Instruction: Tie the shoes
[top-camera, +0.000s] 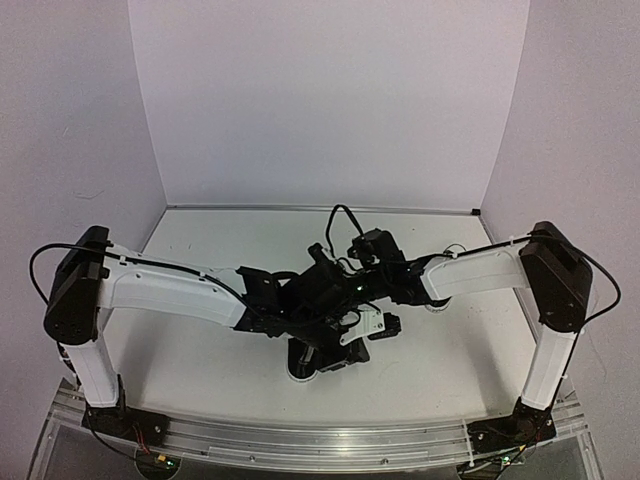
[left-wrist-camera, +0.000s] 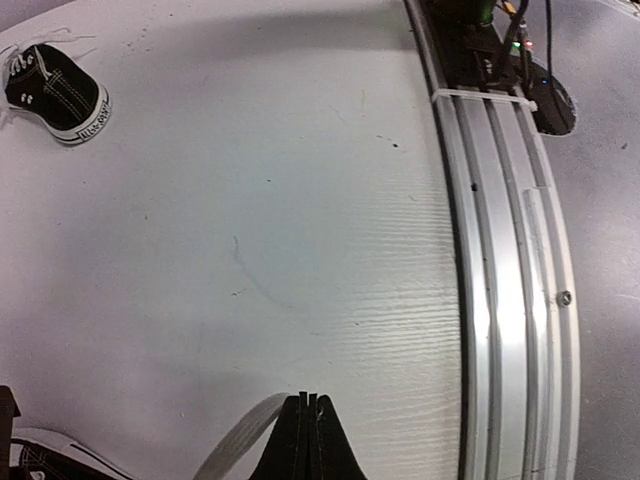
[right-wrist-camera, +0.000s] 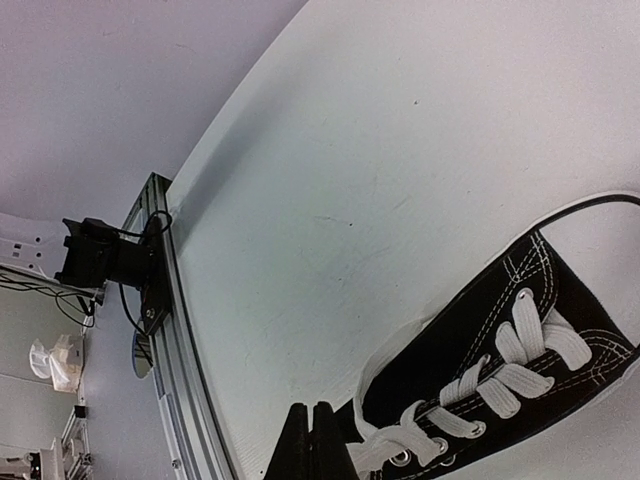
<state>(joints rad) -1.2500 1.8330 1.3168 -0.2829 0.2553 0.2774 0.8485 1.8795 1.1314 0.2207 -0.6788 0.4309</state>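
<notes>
Now an empty pull is becoming the risk

The left gripper (left-wrist-camera: 309, 398) and the right gripper (right-wrist-camera: 312, 408) are both showing fingers pressed together. One shoe (right-wrist-camera: 520, 350) is lying lower right in the right wrist view, the other shoe (left-wrist-camera: 55, 90) upper left in the left wrist view. A lace (left-wrist-camera: 240, 438) is running beside the left fingers; if it is not pinched, pulling may be catching nothing.

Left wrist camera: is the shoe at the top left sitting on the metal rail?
No, the shoe sits on the white table, well apart from the rail on the right.
</notes>
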